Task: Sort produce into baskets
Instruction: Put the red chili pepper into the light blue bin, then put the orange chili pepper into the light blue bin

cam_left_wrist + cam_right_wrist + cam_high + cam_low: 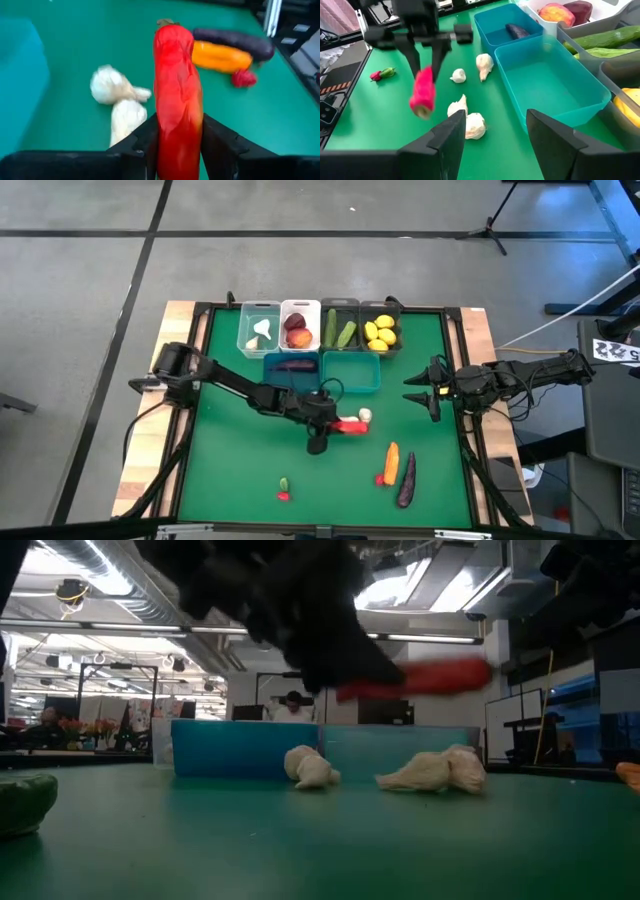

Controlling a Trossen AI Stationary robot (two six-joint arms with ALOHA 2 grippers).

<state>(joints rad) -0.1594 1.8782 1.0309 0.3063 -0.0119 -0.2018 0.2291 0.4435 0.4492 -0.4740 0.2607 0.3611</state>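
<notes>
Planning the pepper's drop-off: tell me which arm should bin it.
Left. Its pincer already grips the red pepper, lifted off the table near the teal bin. The right pincer hovers open, empty, at the table's edge.

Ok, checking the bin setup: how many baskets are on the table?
6. Far row, left to right in the high view: clear basket, white basket, first dark grey basket, second dark grey basket. Nearer row: blue basket, teal basket. None seems hidden.

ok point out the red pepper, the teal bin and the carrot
red pepper [177, 95]: left wrist view, middle of its body above the tool's fingers
teal bin [600, 91]: right wrist view, its outer rim
carrot [391, 460]: high view, mid-length on its orange body
</notes>
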